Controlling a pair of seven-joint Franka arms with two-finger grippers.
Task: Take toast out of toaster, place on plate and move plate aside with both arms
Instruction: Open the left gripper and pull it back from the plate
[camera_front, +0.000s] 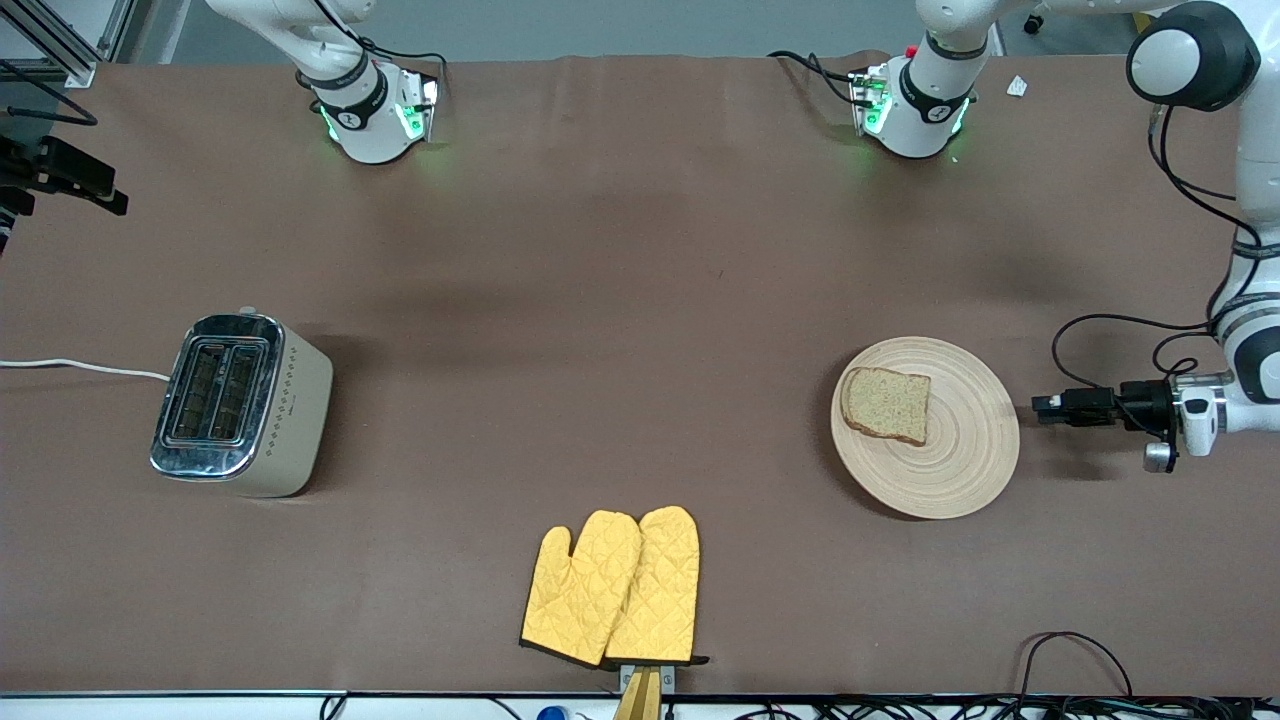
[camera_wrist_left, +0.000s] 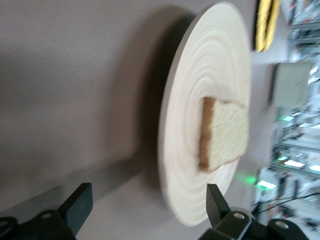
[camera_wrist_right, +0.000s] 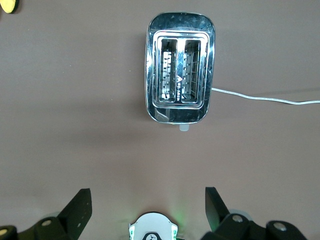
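A brown counter carries a toaster toward the right arm's end, both of its slots empty in the right wrist view. The toast lies flat on the round wooden plate, which sits toward the left arm's end of the counter. The slice rests off centre, on the part of the plate toward the toaster, probably because it was brought in from that direction.

The left end effector sits low, just beside the plate's rim and not touching it, fingers spread apart and empty. That placement suggests the plate has been let go, or is about to be gripped by its edge.

The right end effector hangs high over the counter above the toaster, fingers spread and empty, and this arm waits.

A pair of yellow oven mitts lies nearer the front camera, between toaster and plate, untouched.
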